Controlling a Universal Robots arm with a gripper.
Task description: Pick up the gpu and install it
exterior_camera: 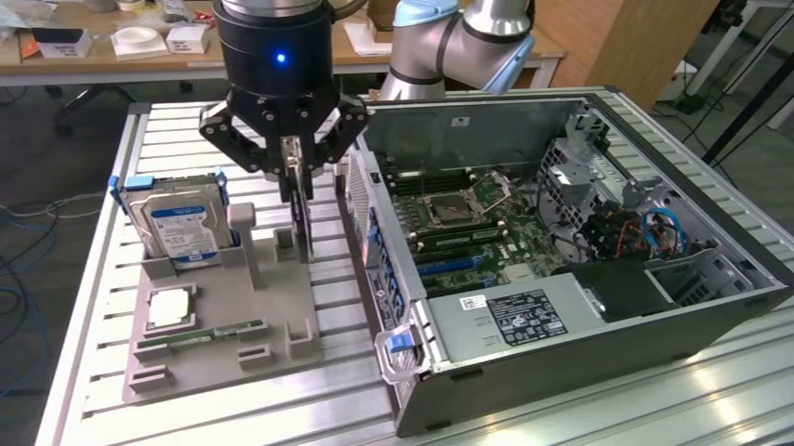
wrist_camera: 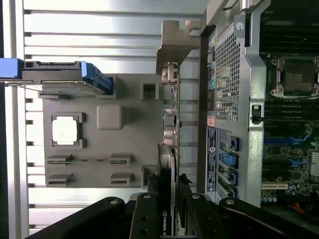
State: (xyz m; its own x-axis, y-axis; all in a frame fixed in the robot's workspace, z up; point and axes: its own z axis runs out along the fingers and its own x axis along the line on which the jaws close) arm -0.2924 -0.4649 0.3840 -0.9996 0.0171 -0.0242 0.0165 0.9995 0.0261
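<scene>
The gpu [exterior_camera: 303, 228] is a thin card seen edge-on, standing upright over the grey holder tray [exterior_camera: 267, 307]. My gripper [exterior_camera: 296, 181] is shut on its upper edge, one finger on each flat side. In the wrist view the gpu [wrist_camera: 170, 114] runs away from my gripper [wrist_camera: 168, 209] and ends in its silver bracket [wrist_camera: 175, 42]. Whether its lower edge still sits in the tray [wrist_camera: 132, 144] I cannot tell. The open computer case [exterior_camera: 694, 200] lies just beside it on the exterior view's right, its motherboard [exterior_camera: 478, 223] and blue slots [exterior_camera: 453, 265] exposed.
On the tray stand a hard drive with a blue label [exterior_camera: 184, 228], a processor chip [exterior_camera: 167, 309] and a narrow RAM stick [exterior_camera: 199, 336]. The case's perforated rear wall [wrist_camera: 227, 74] is close to the card. A power supply [exterior_camera: 522, 316] fills the near part of the case.
</scene>
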